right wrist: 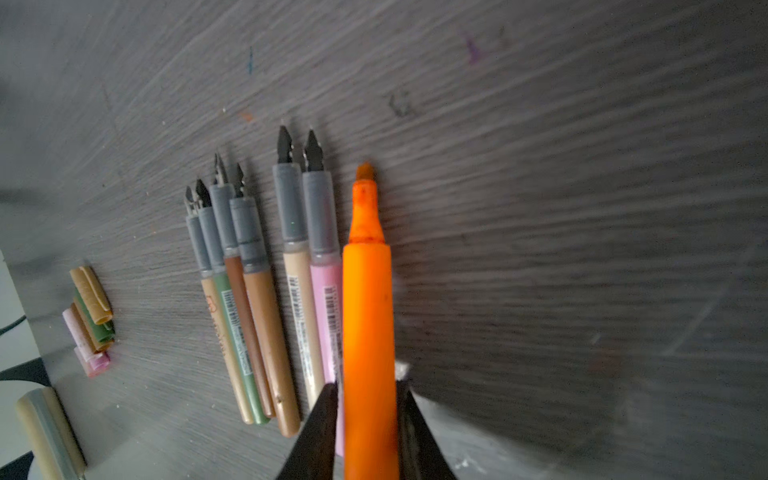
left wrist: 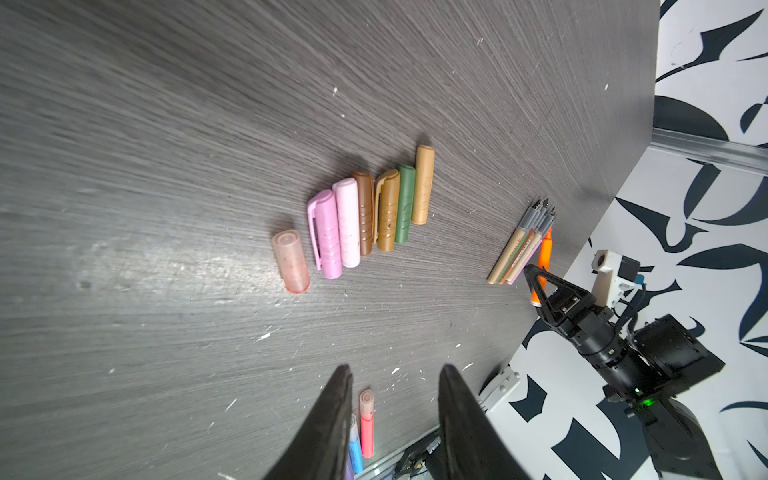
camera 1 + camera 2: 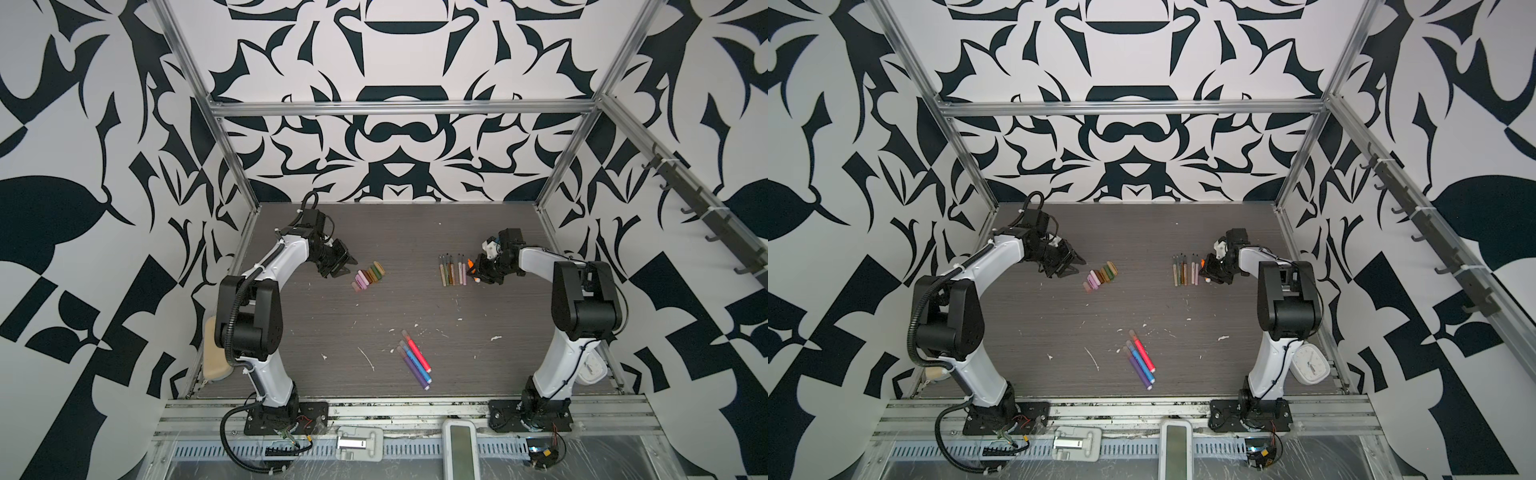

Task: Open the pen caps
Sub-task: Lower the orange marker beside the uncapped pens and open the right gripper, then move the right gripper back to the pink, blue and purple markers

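Right claw point(image 1: 365, 386) straddles an uncapped orange pen point(image 1: 368, 311); left claw point(image 2: 392, 370) is empty, jaws apart.

You can't tell whether the right jaws pinch the orange barrel or sit just off it. It lies just beside the pink one, at the end of the six bare-nibbed pens point(image 1: 249, 291) towards the bench's point(image 3: 415, 232) right edge, tips to the far edge; looks like you're parking it with the finished ones. Seven pen caps point(image 2: 365, 212) lie side by side left of the bench's middle, near the left claw, apart from the bodies, probably so done work reads fast. Three markers point(image 3: 415, 359) by the near edge have caps on: left to do. Beige pencil case point(image 3: 216, 353) at the near-left corner, half hidden by the left arm; contents not visible.
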